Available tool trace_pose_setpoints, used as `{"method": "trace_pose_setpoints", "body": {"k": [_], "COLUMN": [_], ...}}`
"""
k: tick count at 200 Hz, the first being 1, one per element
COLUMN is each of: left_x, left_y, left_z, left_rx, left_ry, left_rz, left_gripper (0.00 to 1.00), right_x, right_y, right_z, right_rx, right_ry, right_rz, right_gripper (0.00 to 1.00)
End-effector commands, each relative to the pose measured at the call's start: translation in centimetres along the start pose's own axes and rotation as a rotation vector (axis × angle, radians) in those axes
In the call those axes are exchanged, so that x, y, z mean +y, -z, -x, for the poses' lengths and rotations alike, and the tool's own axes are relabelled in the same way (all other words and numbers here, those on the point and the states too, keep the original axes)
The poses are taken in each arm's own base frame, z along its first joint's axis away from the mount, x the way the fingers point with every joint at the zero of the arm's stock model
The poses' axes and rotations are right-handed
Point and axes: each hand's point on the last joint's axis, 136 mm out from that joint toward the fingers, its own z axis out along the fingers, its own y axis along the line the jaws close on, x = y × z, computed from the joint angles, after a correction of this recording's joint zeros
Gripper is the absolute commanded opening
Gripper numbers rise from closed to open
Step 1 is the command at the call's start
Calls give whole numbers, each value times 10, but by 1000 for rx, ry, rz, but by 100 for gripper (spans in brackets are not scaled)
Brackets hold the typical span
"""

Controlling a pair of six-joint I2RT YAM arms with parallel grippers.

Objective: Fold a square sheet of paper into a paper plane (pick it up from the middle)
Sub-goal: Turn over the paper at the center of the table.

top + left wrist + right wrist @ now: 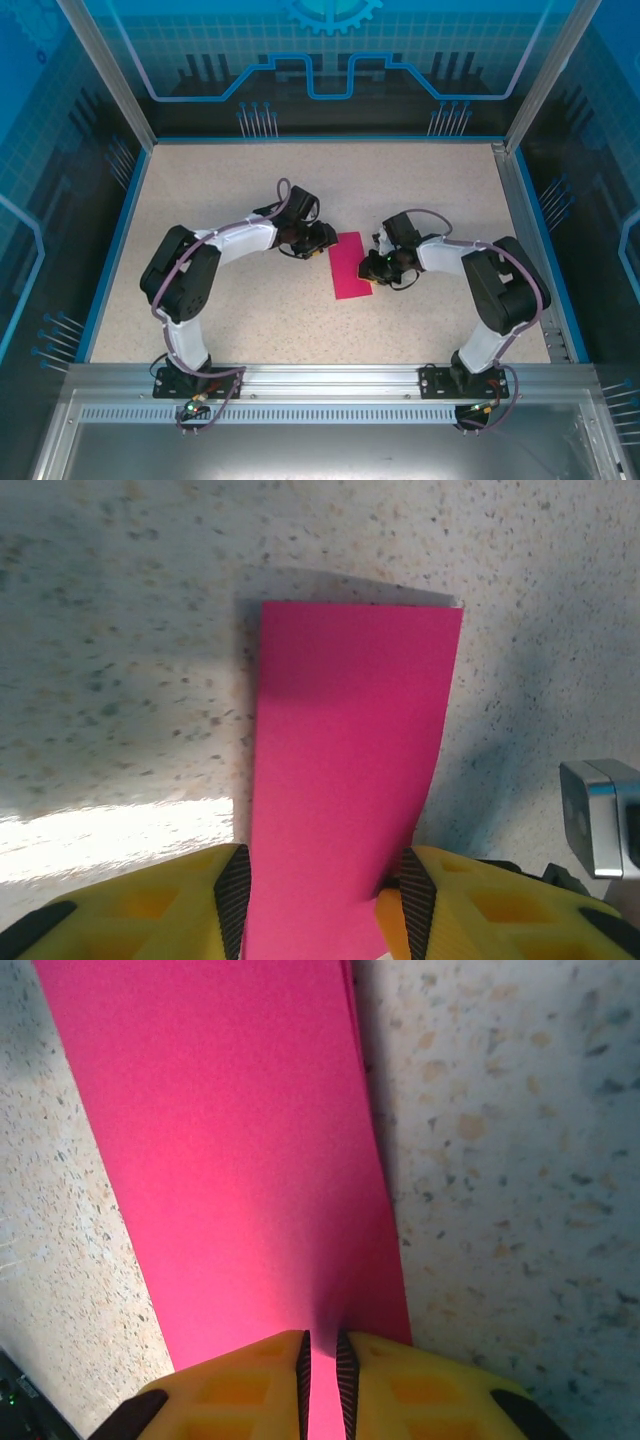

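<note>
The square sheet of paper [350,265] lies on the table as a long magenta-pink rectangle, seemingly folded in half; it is not a paper plane in shape. My left gripper [322,240] is at its far left end. In the left wrist view the paper [350,730] runs between the left gripper's [322,900] open fingers, with the pads at its two long edges. My right gripper [373,268] is at the paper's right edge. In the right wrist view the right gripper [320,1360] rests over the paper [230,1160], with only a narrow gap between its fingers.
The speckled beige table [240,320] is bounded by a blue rim and metal frame posts [525,200]. A grey metal part [600,815] of the other arm shows at the right of the left wrist view.
</note>
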Motion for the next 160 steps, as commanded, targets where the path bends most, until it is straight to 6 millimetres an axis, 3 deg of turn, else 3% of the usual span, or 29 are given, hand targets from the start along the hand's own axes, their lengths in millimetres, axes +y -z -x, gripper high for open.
{"method": "trace_pose_setpoints", "body": {"k": [1, 23, 67, 99, 160], "left_x": [-14, -15, -13, -5, -4], "left_y": [-7, -16, -29, -35, -26], "left_z": [-6, -11, -16, -18, -20], "left_rx": [64, 103, 131, 145, 129], "left_ry": [-40, -52, -56, -54, -63], "left_rz": [-22, -13, -8, 16, 10], "left_gripper": [47, 46, 45, 45, 45], "right_x": [-15, -10, 19, 5, -13], "right_y": [-3, 3, 30, 45, 46], "right_z": [-17, -17, -7, 2, 0], "right_rx": [-22, -52, -105, -110, -60], "right_ry": [-88, -88, 21, 32, -4], "right_rz": [-86, -89, -41, -85, -28], "right_gripper": [19, 19, 27, 29, 31]}}
